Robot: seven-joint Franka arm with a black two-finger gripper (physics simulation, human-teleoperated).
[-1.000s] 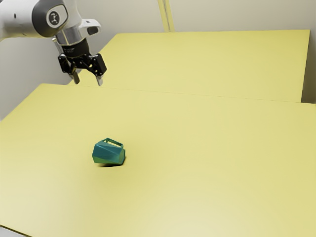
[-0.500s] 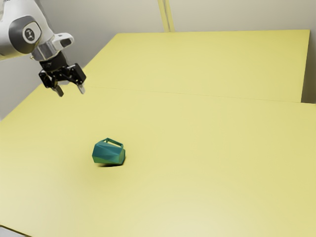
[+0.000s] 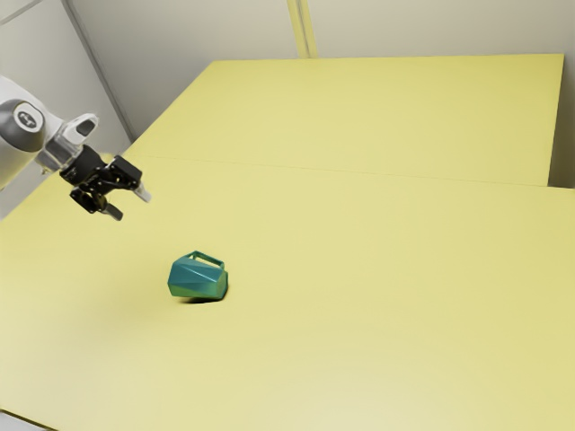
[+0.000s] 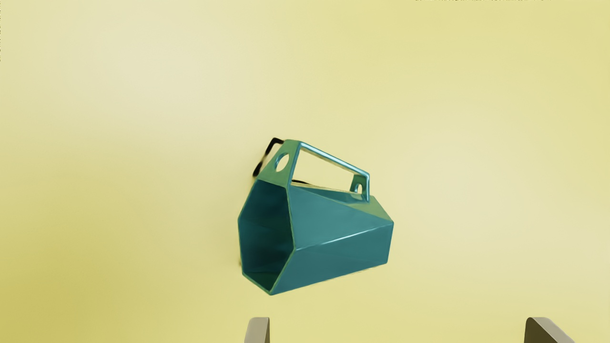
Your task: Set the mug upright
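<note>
The mug (image 3: 198, 280) was seen lying on its side on the yellow table (image 3: 377, 269), well apart from the gripper (image 3: 128, 204). The gripper was held above the table in a tilted pose, toward the exterior view's left from the mug, with its fingers (image 4: 259, 329) set wide apart and nothing gripped between them. In the wrist view, the mug was shown out beyond the fingertips. Its open mouth (image 4: 267, 233) was roughly lined up with one finger, while its base was pointed across toward the middle of the gap. The handle (image 4: 333, 158) was turned to the mug's side farther from the fingertips.
</note>
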